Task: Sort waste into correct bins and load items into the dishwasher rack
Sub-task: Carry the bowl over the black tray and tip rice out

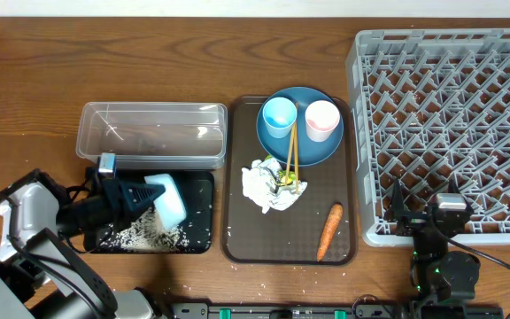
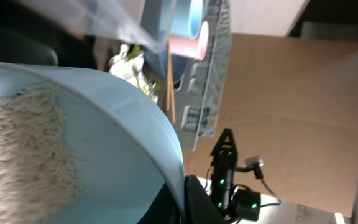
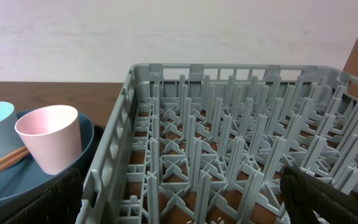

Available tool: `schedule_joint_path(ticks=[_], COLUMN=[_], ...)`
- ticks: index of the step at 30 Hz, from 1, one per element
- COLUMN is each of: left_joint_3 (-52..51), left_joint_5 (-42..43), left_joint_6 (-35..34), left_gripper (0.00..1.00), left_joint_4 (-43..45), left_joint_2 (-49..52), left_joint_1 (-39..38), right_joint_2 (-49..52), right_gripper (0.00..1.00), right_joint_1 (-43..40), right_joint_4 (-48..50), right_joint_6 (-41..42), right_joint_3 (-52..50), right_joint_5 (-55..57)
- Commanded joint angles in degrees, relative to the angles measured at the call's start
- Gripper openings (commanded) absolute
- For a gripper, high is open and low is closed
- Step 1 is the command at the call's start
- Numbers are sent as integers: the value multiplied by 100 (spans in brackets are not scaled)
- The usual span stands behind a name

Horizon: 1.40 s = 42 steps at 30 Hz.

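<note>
Rice: loose grains spread over the floor of the black tray, thickest in the left half. The left wrist view shows more lying on the inner wall of the bowl.
Bowl: small, white-blue, tipped steeply over the black tray at the front left of the counter.
Clear tub: just behind the black tray, long sides parallel.
Serving tray: dark brown, mid-counter, between the two bins and the rack.
Plate: big and blue, at the back of the serving tray. It carries the light blue cup on the left and the pink cup on the right, both upright.
Chopsticks: the pair runs from between the cups, off the plate's front rim and onto the wrapper.
Wrapper: crumpled white with a green-yellow patch, on the serving tray in front of the plate.
Carrot: on the serving tray at the front right corner, lying at a slant, clear of the wrapper.
Rack: grey peg crate at the right of the counter, only bare pegs in view.
Left hand: pinched tight on the bowl's rim, holding it tilted above the black tray.
Right hand: fingers spread wide and gripping nothing, at the rack's front left corner.
</note>
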Motion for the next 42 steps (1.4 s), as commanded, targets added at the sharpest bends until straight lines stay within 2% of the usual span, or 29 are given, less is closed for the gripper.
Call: schedule_joint_path(ticks=[1, 11, 15, 17, 19, 22, 25, 28, 30, 32, 35, 40, 42], left_joint_3=[-13, 42, 46, 57, 57, 57, 57, 57, 61, 61, 61, 61, 61], left_joint_5=[533, 876, 855, 848, 828, 807, 782, 833, 907, 911, 957, 970, 990], left_joint_6=[295, 297, 955, 898, 782, 1097, 890, 1344, 1237, 844, 1224, 1475, 1285], left_gripper=[6, 6, 6, 6, 6, 6, 6, 6, 6, 6, 6, 6, 6], left_joint_4=[-94, -345, -664, -354, -468, -608, -496, -846, -507, -579, -815, -1010, -1023], left_joint_2=[20, 17, 17, 20, 20, 17, 20, 17, 20, 20, 17, 15, 20], left_joint_1=[55, 55, 66, 131, 184, 192, 256, 243, 291, 321, 313, 313, 317], right_joint_2=[-2, -2, -2, -2, -2, -2, -2, -2, -2, -2, -2, -2, -2], right_gripper=[99, 99, 99, 99, 99, 99, 99, 99, 99, 99, 99, 99, 99], right_joint_1=[79, 79, 79, 79, 79, 79, 79, 79, 79, 79, 79, 79, 79], right_joint_4=[-22, -22, -22, -22, -22, -22, -22, -22, -22, -22, -22, -22, -22], right_joint_6=[-20, -20, -20, -20, -20, -20, -20, -20, -20, -20, -20, -20, -20], right_joint_3=[-9, -9, -9, -9, -9, -9, -9, -9, -9, -9, -9, -9, -9], right_joint_5=[15, 15, 15, 15, 15, 15, 15, 15, 15, 15, 15, 17, 15])
